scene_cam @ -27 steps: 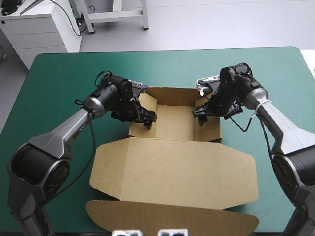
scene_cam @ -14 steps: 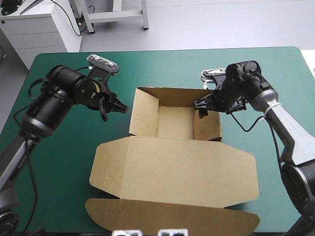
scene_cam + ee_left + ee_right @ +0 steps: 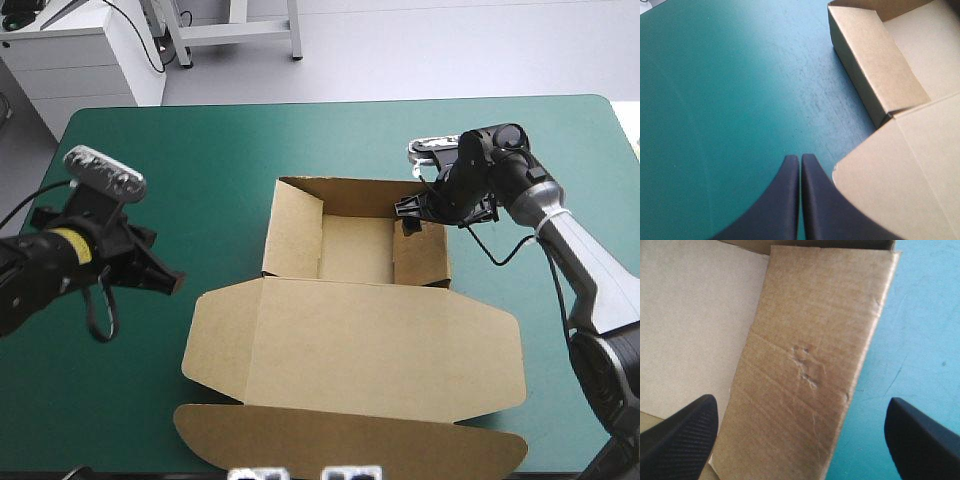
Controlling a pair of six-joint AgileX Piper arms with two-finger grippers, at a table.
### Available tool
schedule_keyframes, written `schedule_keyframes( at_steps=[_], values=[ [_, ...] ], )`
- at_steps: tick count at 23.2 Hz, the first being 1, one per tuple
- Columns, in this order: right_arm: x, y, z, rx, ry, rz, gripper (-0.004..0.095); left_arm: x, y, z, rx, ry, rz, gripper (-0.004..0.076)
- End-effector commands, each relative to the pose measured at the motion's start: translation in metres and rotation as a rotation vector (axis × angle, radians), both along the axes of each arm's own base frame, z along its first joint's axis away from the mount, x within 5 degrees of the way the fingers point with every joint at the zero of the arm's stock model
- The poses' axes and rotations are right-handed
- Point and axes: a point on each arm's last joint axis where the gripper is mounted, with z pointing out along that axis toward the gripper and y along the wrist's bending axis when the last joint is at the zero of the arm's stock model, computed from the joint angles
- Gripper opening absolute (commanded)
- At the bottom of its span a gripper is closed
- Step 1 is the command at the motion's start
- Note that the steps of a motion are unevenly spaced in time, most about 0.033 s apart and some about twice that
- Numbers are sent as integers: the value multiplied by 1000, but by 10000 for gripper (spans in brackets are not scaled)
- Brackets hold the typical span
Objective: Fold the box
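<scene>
The box (image 3: 350, 330) sits on the teal-green cover (image 3: 150, 150) as an open tray with its walls raised and its lid (image 3: 355, 350) lying flat on the robot's side of the tray. The right gripper (image 3: 418, 210) is by far the nearer one. It hangs at the far end of the box's right wall (image 3: 810, 365) with its fingers spread wide, one over the tray floor and one outside the box, so the wall runs lengthwise between them. The left gripper (image 3: 800, 159) is pressed shut on nothing, well apart from the box's left side and pointing toward it. Any next press on that wall looks to fall to the right arm — the left would first have to cross bare cover to reach the box.
</scene>
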Motion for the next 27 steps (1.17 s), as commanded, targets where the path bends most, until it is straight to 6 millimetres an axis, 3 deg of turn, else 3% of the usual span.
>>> schedule_keyframes(
  at_steps=[1, 6, 9, 12, 13, 14, 16, 22, 27],
  values=[
    [3, -1, 12, 6, -62, 4, 833, -43, 23, -11, -23, 10, 25, -7],
    [12, 1, -5, -11, -27, 8, 814, -74, 40, -43, -58, 36, 71, -7],
    [17, 3, -16, -20, -5, 14, 675, -89, 49, -72, -81, 83, 120, -7],
    [23, 5, -25, -27, 6, 17, 341, -98, 54, -105, -93, 150, 178, -6],
    [23, 5, -25, -28, -5, 22, 285, -98, 53, -110, -91, 166, 188, -6],
    [25, 4, -24, -42, -31, 41, 146, -98, 53, -120, -84, 196, 200, -8],
    [28, 1, -21, -89, -69, 69, -20, -97, 52, -127, -76, 212, 202, -8],
    [38, -12, 3, -294, -190, 159, -18, -96, 53, -127, -71, 203, 205, -8],
    [55, -63, 29, -388, -302, 50, -20, -95, 53, -126, -69, 196, 207, -8]
  ],
)
